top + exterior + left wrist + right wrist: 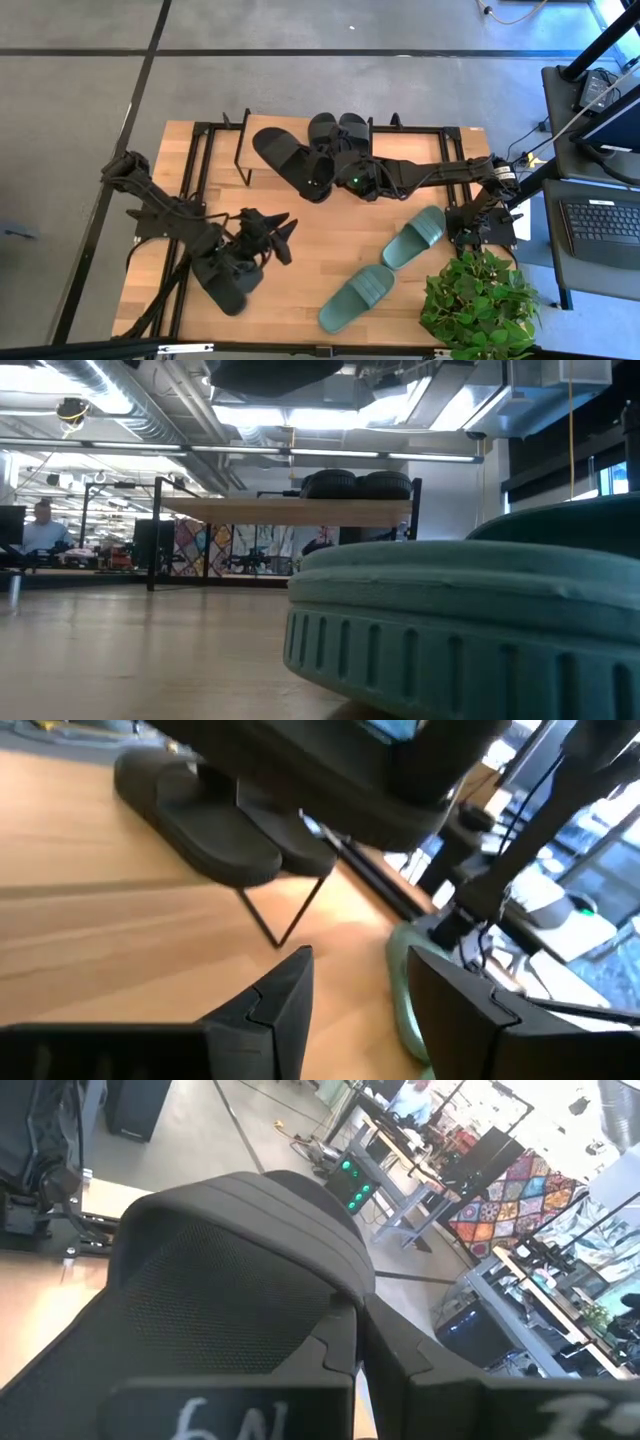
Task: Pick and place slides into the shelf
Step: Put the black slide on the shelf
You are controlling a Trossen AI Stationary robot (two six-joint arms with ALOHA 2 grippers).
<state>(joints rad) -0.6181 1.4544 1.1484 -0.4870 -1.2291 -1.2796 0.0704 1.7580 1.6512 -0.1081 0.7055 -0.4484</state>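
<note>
R gripper [322,178], clamped on black slide [290,160], sits at shelf [420,143]; slide runs 10-to-4; L gripper [283,232] empty, fingers apart.

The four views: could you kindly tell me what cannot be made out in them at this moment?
- High view: the right gripper fingertips, dark against the black slide at the shelf.
- High view: the black slide under the left arm is partly covered; the left gripper stands open beside it.
- Low view: a green slide fills the foreground and both grippers are out of frame.
- Right wrist view: the strap hides the table.
</note>
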